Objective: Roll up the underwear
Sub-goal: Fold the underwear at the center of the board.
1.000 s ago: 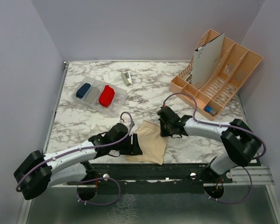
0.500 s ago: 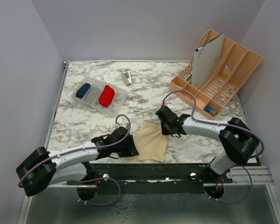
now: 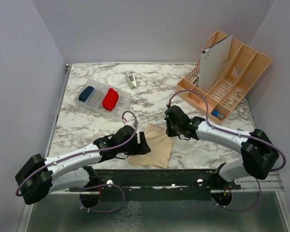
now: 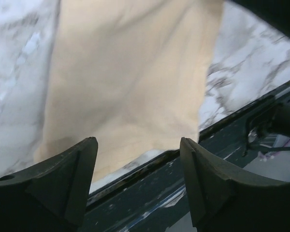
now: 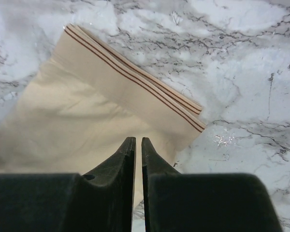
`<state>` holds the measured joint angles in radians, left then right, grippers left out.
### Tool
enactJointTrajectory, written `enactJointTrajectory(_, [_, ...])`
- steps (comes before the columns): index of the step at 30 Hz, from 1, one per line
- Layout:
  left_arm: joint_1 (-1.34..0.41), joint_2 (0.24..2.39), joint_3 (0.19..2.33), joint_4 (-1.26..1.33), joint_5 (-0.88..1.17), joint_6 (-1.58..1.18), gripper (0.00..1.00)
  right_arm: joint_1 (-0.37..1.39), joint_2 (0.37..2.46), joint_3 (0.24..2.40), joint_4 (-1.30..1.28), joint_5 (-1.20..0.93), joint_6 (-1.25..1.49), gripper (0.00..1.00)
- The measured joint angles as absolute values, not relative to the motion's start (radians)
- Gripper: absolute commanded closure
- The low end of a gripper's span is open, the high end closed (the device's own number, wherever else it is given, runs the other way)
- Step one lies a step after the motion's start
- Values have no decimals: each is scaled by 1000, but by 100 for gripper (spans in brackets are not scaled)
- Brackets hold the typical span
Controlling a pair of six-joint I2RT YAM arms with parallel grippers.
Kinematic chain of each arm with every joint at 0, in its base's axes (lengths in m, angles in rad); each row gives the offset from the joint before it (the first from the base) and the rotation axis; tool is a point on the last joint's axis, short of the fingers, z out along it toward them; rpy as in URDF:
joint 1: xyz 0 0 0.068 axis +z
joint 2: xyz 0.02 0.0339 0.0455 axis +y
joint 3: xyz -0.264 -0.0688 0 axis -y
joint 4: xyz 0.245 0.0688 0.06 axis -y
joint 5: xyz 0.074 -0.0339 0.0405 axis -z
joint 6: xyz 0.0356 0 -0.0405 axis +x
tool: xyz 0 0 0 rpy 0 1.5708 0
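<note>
Currently, the peach-beige underwear [image 3: 154, 145] lies flat at the near edge of the bench [image 3: 77, 126], between both hands. The left hand [image 4: 137, 145] stands wide and empty over the garment's left side. The right hand [image 5: 135, 141] is nearly closed and empty, over the garment's far right corner.

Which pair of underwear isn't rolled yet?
The peach-beige underwear, spread flat on the marble table; the red bundle, grey bundle and blue bundle sit rolled in the clear tray.
</note>
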<state>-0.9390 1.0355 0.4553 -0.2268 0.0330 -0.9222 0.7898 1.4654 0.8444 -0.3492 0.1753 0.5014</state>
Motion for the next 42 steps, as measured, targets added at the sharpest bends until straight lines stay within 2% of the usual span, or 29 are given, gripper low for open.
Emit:
enactJointTrajectory(6, [-891,1159,667,-205,6,-833,30,790,1401,836,-365,185,535,87])
enactJointTrajectory(13, [-708,1429,822,-126,72,-759,33,788,1248,630,-257,11,606,88])
enactJointTrajectory(20, [-697,1662,947,-67,222,-672,35,788,1338,598,-148,-146,636,89])
enactJointTrajectory(27, [-698,1763,991,-54,265,-599,38,788,1414,597,-150,-160,640,90])
enactJointTrajectory(37, [-702,1792,1027,-54,175,-534,40,786,1430,611,-163,-161,607,89])
enactJointTrajectory(42, [-702,1791,1027,-51,175,-524,33,786,1435,632,-188,-146,596,83])
